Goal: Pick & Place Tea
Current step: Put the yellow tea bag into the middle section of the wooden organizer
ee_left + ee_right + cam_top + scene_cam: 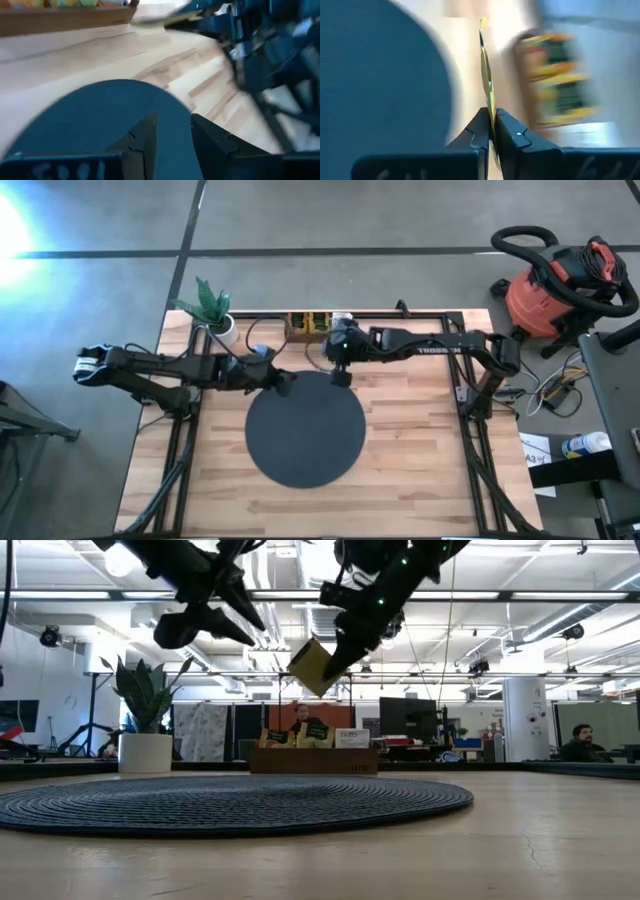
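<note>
From above, the right gripper (341, 375) sits just over the upper edge of the black round mat (305, 430) at the middle of the frame, with the left gripper (284, 383) just to its left at the mat's upper-left rim; the wooden tray (308, 325) lies above them by the table's far edge, a potted plant (213, 308) to its left. In the low view, the right gripper (338, 658) hangs in the upper middle, pinching a yellow tea packet (311, 667) by one corner, so the square hangs tilted like a diamond, well above the mat (230, 802); the left gripper (235, 632) is upper left, empty. The left wrist view shows its own fingers (150, 137) parted with a clear gap, nothing between them, over the mat (100, 110). The right wrist view shows the fingers (481, 135) shut tight on the packet (485, 75), seen edge-on, its long axis running straight out from the fingertips.
</note>
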Tool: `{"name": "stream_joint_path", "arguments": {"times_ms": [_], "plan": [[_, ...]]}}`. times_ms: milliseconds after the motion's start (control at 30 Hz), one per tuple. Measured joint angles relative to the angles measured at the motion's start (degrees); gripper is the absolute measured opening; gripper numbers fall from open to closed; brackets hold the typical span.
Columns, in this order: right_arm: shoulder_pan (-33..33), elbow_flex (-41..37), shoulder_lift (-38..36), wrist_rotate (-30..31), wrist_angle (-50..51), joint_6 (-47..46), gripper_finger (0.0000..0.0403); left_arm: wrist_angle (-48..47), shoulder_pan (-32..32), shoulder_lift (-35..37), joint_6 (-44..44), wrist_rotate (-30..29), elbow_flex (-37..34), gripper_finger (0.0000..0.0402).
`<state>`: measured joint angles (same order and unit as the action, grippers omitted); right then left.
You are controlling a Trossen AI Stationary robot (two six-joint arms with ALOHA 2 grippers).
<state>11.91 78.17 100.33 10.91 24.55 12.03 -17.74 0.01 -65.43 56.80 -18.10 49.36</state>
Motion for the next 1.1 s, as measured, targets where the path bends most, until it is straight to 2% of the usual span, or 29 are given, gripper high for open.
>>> {"name": "stream_joint_path", "arguments": {"times_ms": [100, 233, 333, 400, 500, 600, 1100], "plan": [[-2.4, -0.6, -0.4, 12.0, -3.3, 7.8, 0.0014, 2.6, 1.5, 0.0, 4.5, 0.0, 0.0, 0.0115], [-4.5, -1.4, -0.4, 18.4, -9.2, 13.4, 0.0014, 11.3, 4.3, 0.0, 7.7, -3.8, 0.0, 0.0115], [-5.4, -2.4, -0.4, 25.1, -12.9, 16.6, 0.0013, 16.6, 6.6, 0.0, 9.7, -3.1, 0.0, 0.0115], [-5.7, -2.7, -0.4, 28.9, -14.5, 18.7, 0.0013, 16.4, 7.8, 0.0, 12.0, -2.2, 0.0, 0.0115], [-5.7, -2.7, -0.6, 29.4, -15.1, 19.4, 0.0013, 15.9, 9.2, 0.0, 14.5, -1.7, -0.3, 0.0115], [-5.6, -2.7, -0.6, 29.4, -14.9, 18.8, 0.0013, 17.2, 10.5, -0.1, 16.1, 1.2, -1.0, 0.0115], [-6.4, -2.7, -0.6, 29.1, -14.9, 18.6, 0.0013, 24.4, 10.9, -0.3, 24.2, 3.1, -4.7, 0.0115]]}}
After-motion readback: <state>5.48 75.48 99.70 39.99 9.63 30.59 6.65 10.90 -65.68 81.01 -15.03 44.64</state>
